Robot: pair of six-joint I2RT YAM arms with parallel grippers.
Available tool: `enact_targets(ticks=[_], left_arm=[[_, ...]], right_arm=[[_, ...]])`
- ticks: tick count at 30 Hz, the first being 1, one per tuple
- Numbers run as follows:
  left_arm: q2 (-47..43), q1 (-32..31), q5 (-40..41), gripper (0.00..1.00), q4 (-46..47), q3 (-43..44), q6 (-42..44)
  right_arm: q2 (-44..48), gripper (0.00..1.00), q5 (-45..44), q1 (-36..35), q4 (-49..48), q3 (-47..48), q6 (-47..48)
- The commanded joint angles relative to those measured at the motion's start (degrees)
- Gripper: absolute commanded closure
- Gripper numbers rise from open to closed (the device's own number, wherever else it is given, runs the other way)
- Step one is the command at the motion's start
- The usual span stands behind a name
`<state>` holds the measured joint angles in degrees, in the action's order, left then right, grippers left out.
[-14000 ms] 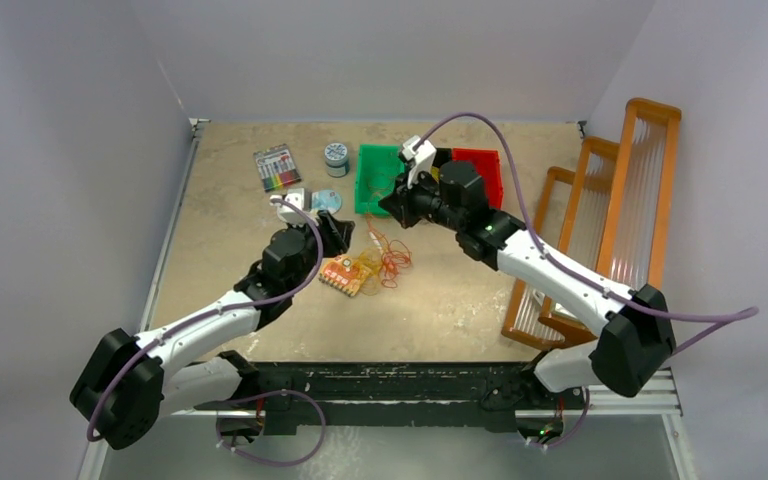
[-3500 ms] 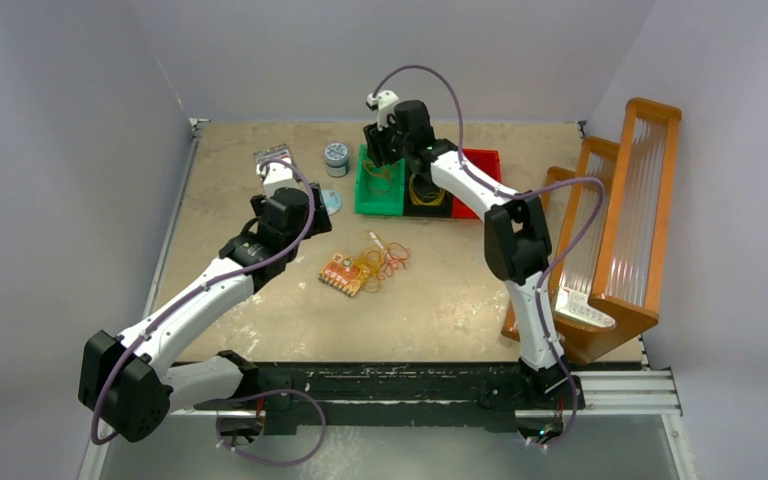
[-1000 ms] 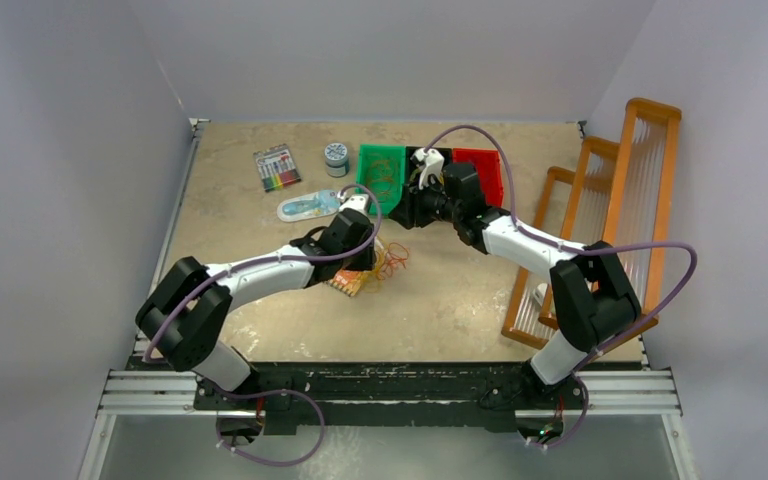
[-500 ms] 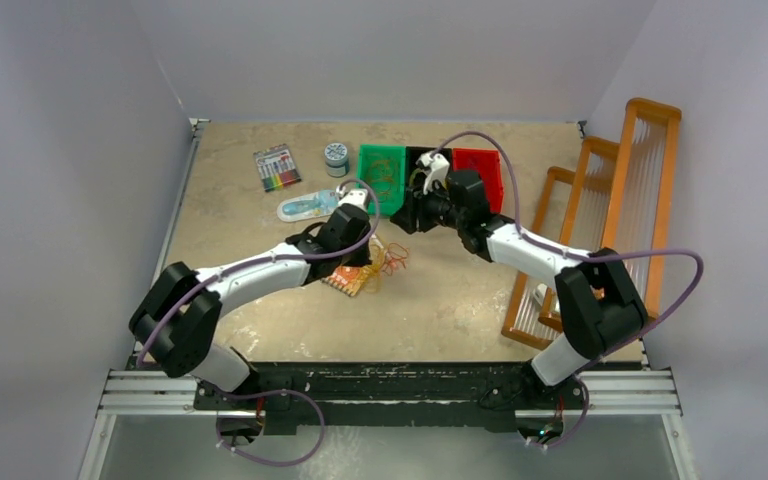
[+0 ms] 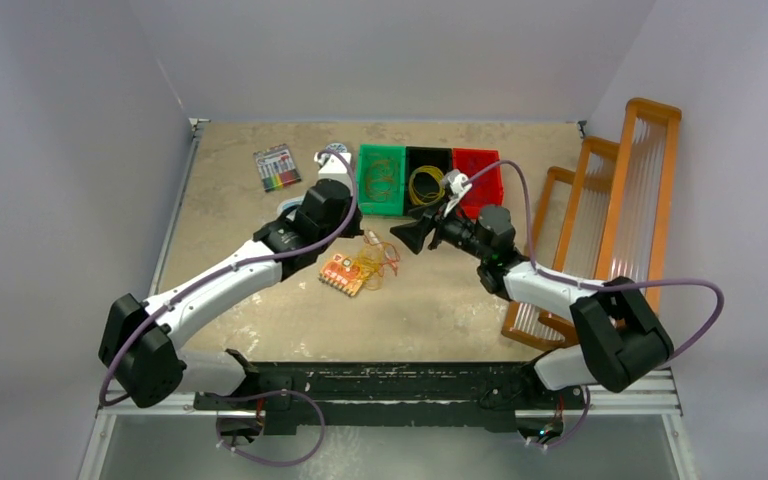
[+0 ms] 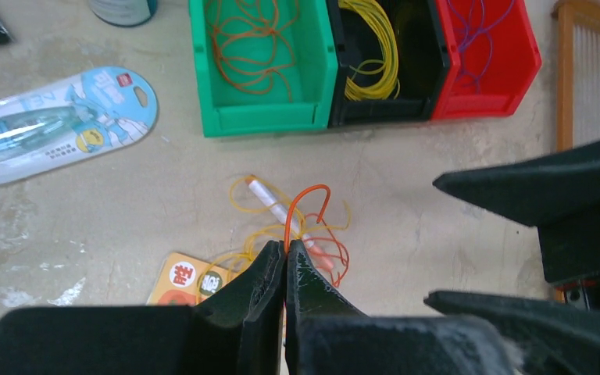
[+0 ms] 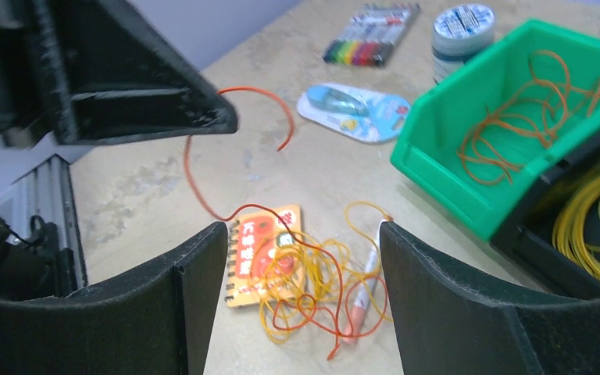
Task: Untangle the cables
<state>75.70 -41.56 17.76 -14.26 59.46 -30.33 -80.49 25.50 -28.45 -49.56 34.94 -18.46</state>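
**A:** Lower middle of the left wrist view: the left gripper (image 6: 285, 248) is pinching a thin orange-red wire loop (image 6: 310, 190), fingers pressed together, probably to draw it free.

**B:** Mid-frame from above, the loose yellow and orange tangle of cables (image 5: 372, 262) is lying partly over a small orange printed card (image 5: 340, 274). Right of it, the right gripper (image 5: 412, 235) is hovering with its fingers spread, seemingly readying a counter-hold.
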Motion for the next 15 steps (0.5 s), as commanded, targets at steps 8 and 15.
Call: enact_targets(ticks=[8, 15], left_arm=[[-0.4, 1.8, 1.0, 1.0, 0.6, 9.7, 3.0], [-0.5, 1.9, -1.9, 1.0, -1.4, 13.8, 4.1]], right_arm=[[-4.6, 0.29, 6.8, -4.9, -21.3, 1.6, 2.3], [-15.7, 0.28, 6.1, -5.5, -28.3, 9.4, 2.4]])
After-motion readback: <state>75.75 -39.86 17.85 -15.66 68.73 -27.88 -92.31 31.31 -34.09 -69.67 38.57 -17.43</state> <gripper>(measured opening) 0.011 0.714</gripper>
